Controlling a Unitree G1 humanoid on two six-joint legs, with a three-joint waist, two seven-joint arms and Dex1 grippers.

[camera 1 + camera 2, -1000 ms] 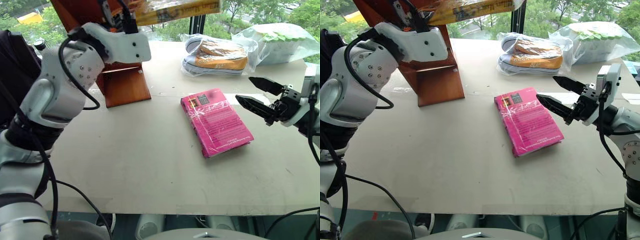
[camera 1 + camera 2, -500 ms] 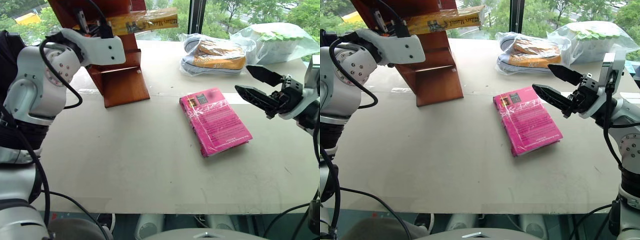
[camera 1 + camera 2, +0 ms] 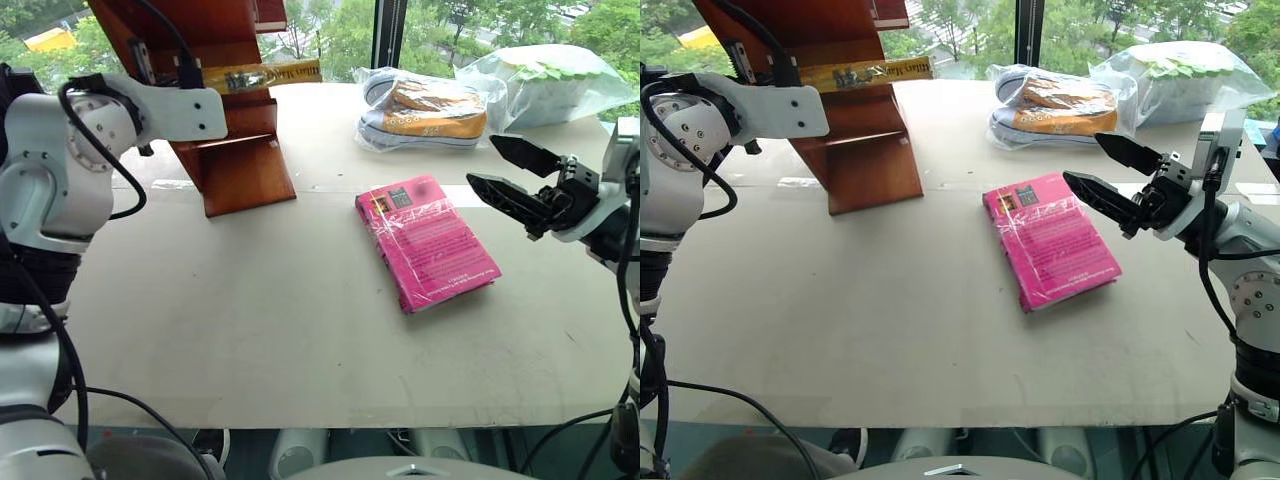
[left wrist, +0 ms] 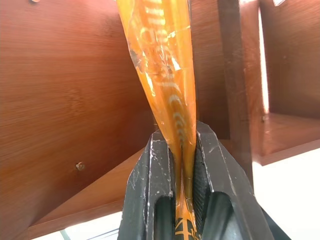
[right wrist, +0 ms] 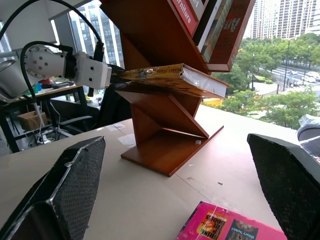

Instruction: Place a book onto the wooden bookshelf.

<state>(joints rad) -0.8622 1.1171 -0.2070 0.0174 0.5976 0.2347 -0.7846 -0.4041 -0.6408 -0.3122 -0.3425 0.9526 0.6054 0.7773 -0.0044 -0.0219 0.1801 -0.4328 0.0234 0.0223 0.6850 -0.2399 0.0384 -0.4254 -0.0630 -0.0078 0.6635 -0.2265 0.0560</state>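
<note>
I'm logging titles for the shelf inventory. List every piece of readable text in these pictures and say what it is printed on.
"Hilary Mantel", only partly legible: spine of the yellow book held by the left gripper against the wooden bookshelf.
"...urniture", cut off: red spine of a shelved book.
Pink book: cover print too small and blurred to read.
Bagged shoes: no readable text.

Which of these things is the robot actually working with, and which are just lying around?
In use:
- yellow book, clamped in the left gripper
- wooden bookshelf

Lying about:
- pink book, flat on the table
- bagged shoes
- second plastic bag
- right gripper, open, holding nothing
</note>
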